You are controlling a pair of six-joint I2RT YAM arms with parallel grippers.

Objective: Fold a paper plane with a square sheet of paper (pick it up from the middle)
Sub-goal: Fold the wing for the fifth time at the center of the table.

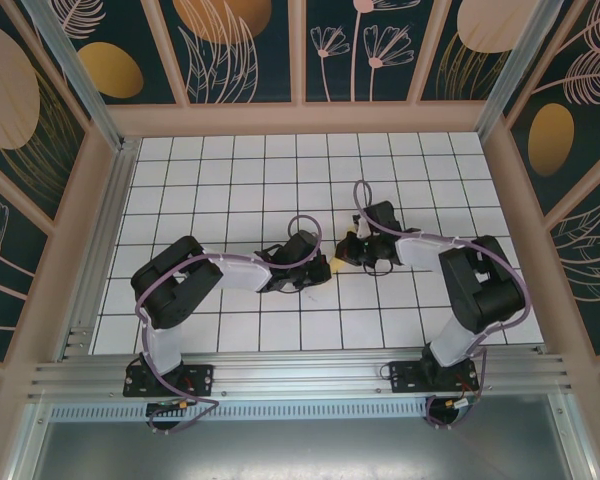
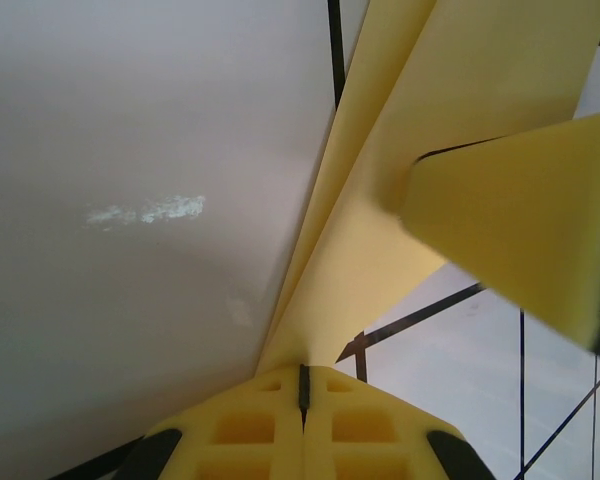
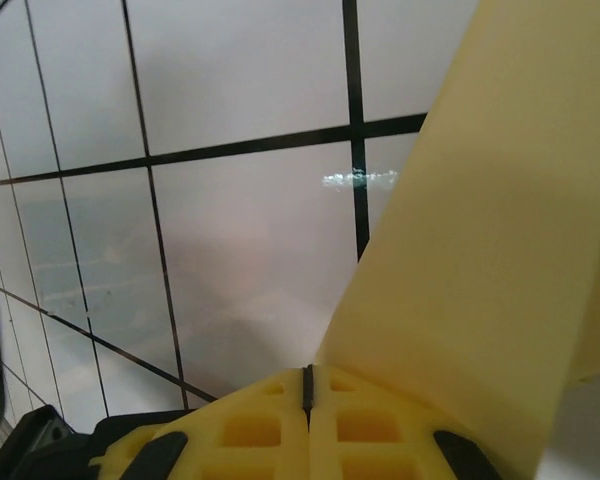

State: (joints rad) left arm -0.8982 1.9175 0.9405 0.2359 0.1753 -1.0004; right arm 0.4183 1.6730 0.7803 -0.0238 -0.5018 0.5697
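Paper (image 2: 450, 90), pale yellow and folded into long layers, pinched from two sides at once. Comes straight out of the left gripper (image 2: 302, 385), which is clamped tight on its narrow end with both yellow fingers (image 2: 250, 425) pressed together. From there, fans up and to the right in creased flaps.

Same deal on the right wrist cam: right gripper (image 3: 308, 388) squeezed closed on the paper, a broad strip rising toward the top right corner.

Lifted or resting on the white tiled table (image 1: 230, 180)? Honestly can't tell from the wrist views.

From above, barely peeks out as a yellow speck between the two wrists, roughly mid-table and a bit nearer the front edge. Both arms nose to nose there, left arm (image 1: 180, 285) reaching in from the left, right arm (image 1: 475, 280) from the right.

Also a blurry yellow block (image 2: 520, 230) across the paper on the right of the left wrist view, can't tell what exactly. Black grid lines on the tiles underneath.
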